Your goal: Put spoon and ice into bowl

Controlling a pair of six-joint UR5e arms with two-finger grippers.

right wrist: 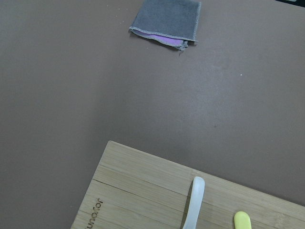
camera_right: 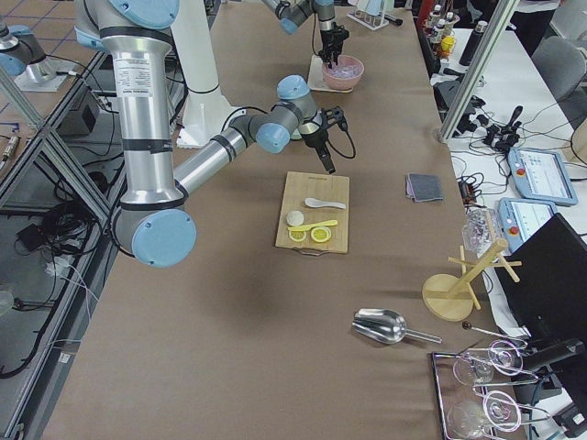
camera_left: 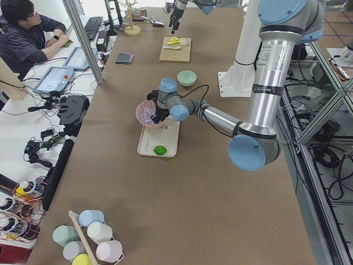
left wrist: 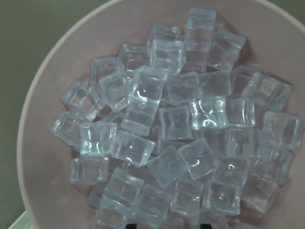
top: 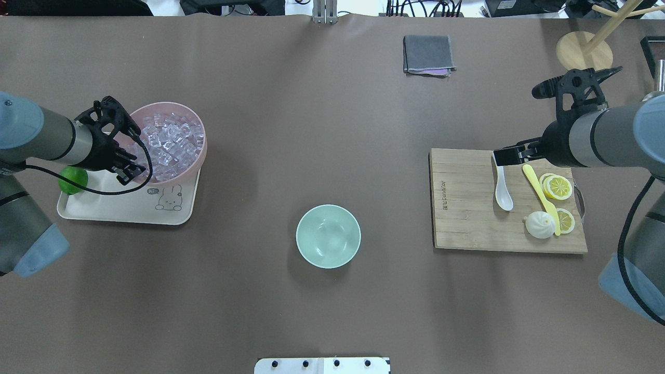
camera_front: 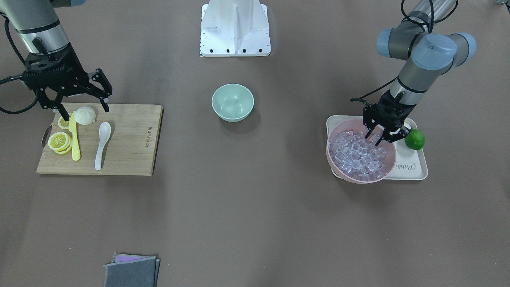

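Note:
The white spoon (camera_front: 101,143) lies on a wooden cutting board (camera_front: 131,155), handle away from the robot; it also shows in the overhead view (top: 503,192) and the right wrist view (right wrist: 193,205). My right gripper (camera_front: 84,111) is open and empty, above the board's back edge, just behind the spoon. The ice (camera_front: 358,155) is a heap of clear cubes in a pink bowl (camera_front: 330,159), filling the left wrist view (left wrist: 176,124). My left gripper (camera_front: 382,135) is open and empty, just above the cubes at the pink bowl's rim. The mint-green bowl (camera_front: 232,102) stands empty mid-table.
On the board lie a yellow knife (camera_front: 74,137), lemon slices (camera_front: 59,141) and a white bun (camera_front: 85,115). The pink bowl stands on a cream tray (camera_front: 414,169) with a green lime (camera_front: 414,139). A folded grey cloth (camera_front: 131,271) lies at the operators' edge. The robot base (camera_front: 235,28) is behind the bowl.

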